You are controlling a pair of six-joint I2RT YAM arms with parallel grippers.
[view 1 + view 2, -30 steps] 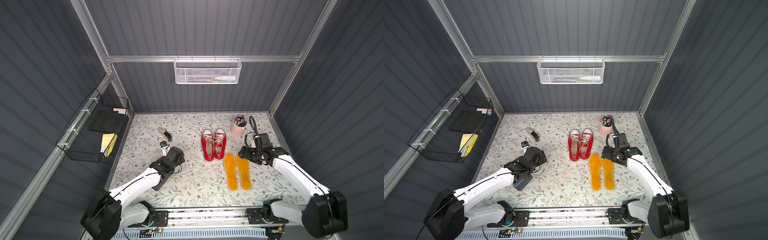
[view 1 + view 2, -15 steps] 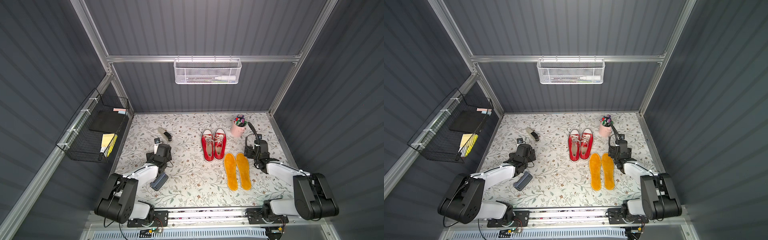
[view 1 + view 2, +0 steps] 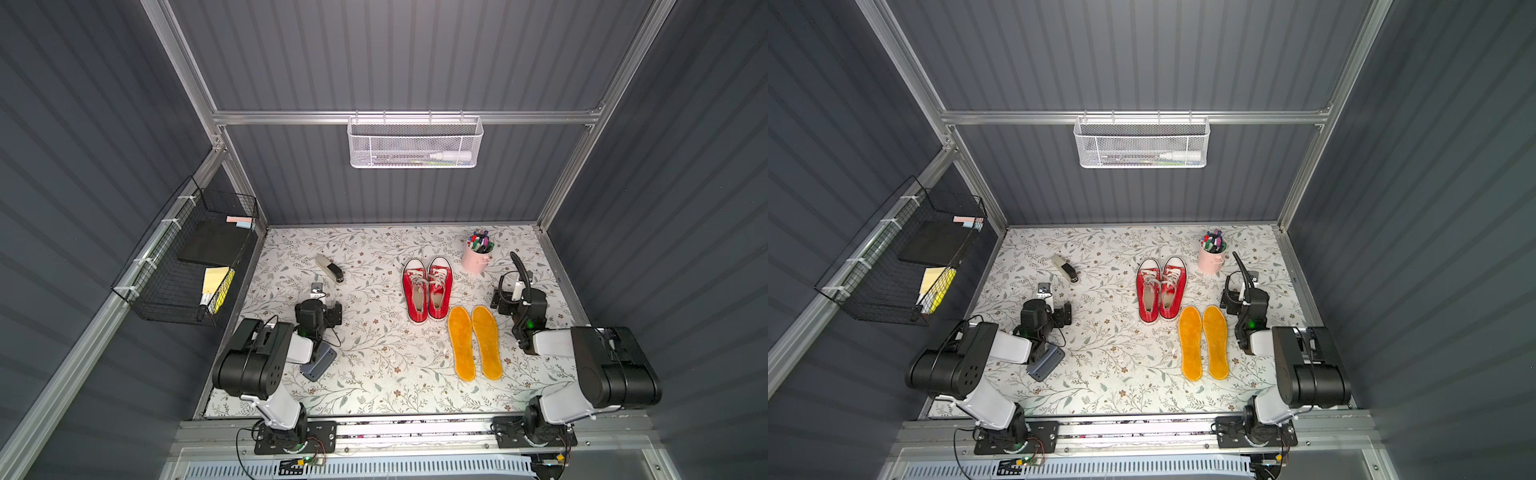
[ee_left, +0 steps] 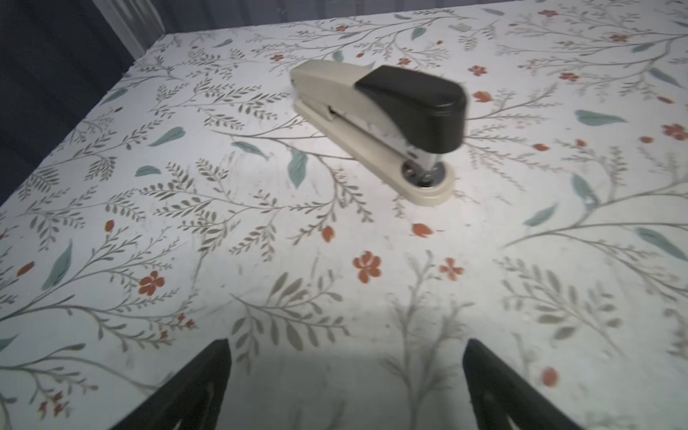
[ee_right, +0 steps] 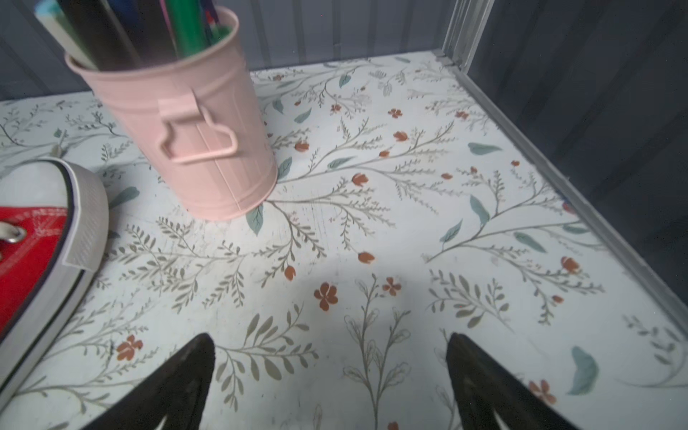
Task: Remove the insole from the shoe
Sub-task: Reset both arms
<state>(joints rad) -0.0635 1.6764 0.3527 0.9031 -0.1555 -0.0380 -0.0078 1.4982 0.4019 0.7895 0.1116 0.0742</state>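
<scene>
Two red shoes (image 3: 415, 296) (image 3: 1149, 293) stand side by side mid-table, toes toward the back wall. Two orange insoles (image 3: 461, 343) (image 3: 1191, 343) lie flat on the table just in front of them and to their right, outside the shoes. My right gripper (image 3: 509, 297) (image 3: 1239, 297) (image 5: 329, 340) hovers low to the right of the insoles, open and empty; one shoe's toe (image 5: 33, 238) shows in its wrist view. My left gripper (image 3: 322, 309) (image 3: 1050, 309) (image 4: 346, 346) is open and empty over bare table at the left, far from the shoes.
A pink pen cup (image 3: 477, 255) (image 5: 193, 137) stands behind the right gripper. A beige and black stapler (image 3: 329, 269) (image 4: 379, 115) lies beyond the left gripper. A grey-blue object (image 3: 319, 365) lies under the left arm. A wire basket (image 3: 195, 257) hangs on the left wall.
Both arms have lowered their grippers toward the table. The right gripper's jaws have spread wider. Shoes and insoles have not moved.
</scene>
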